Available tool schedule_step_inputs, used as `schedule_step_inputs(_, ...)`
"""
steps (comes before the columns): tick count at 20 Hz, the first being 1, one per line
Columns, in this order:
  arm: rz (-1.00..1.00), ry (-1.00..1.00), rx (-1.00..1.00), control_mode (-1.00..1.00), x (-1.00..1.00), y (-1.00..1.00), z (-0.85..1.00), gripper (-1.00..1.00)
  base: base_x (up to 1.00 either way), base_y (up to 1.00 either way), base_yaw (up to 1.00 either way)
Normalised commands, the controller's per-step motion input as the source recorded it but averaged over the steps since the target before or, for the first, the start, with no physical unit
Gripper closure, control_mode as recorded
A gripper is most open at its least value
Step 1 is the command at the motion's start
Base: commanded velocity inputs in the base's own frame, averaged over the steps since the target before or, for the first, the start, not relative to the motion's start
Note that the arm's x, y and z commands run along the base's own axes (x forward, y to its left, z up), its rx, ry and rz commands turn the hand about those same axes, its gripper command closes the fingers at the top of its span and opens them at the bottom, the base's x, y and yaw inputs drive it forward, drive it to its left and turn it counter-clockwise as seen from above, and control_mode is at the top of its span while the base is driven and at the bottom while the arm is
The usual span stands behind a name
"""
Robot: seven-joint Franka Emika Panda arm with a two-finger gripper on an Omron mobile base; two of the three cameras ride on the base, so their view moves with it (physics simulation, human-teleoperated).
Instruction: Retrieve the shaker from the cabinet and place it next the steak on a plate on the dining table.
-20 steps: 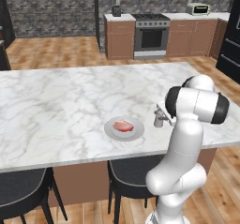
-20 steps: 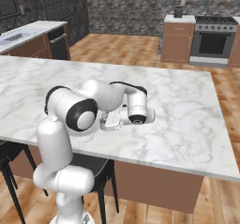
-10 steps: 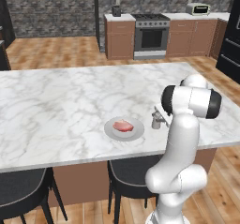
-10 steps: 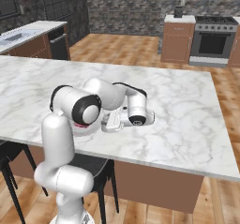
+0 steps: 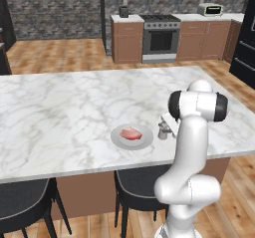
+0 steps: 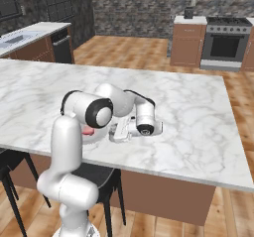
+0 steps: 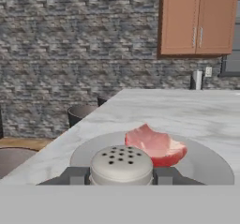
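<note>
Your shaker [image 5: 163,130] stands just right of the plate [image 5: 119,140] with the steak [image 5: 130,133], clamped in the gripper [image 7: 121,176] of an arm folded low over the table [image 5: 60,112], near its front edge.

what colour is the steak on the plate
Pinkish-red, clearest in the hand view: the steak lies on the light grey plate.

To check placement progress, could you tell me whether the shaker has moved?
Yes: the shaker has shifted slightly closer to the plate.
</note>
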Motion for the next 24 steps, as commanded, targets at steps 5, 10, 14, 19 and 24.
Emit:
schedule_step_inputs(5,0.00,-0.03,0.00,-1.00,0.21,0.00,-0.30,1.00,0.00,0.00,0.00)
schedule_step_inputs(10,0.00,-0.03,0.00,-1.00,0.18,0.00,-0.25,1.00,0.00,0.00,0.00)
schedule_step_inputs(14,0.00,-0.02,0.00,-1.00,0.07,0.00,-0.35,1.00,0.00,0.00,0.00)
schedule_step_inputs(19,0.00,-0.01,0.00,-1.00,0.00,0.00,-0.34,-1.00,0.00,0.00,0.00)
schedule_step_inputs(24,0.00,0.00,0.01,-1.00,0.00,-0.07,-0.10,-1.00,0.00,0.00,0.00)
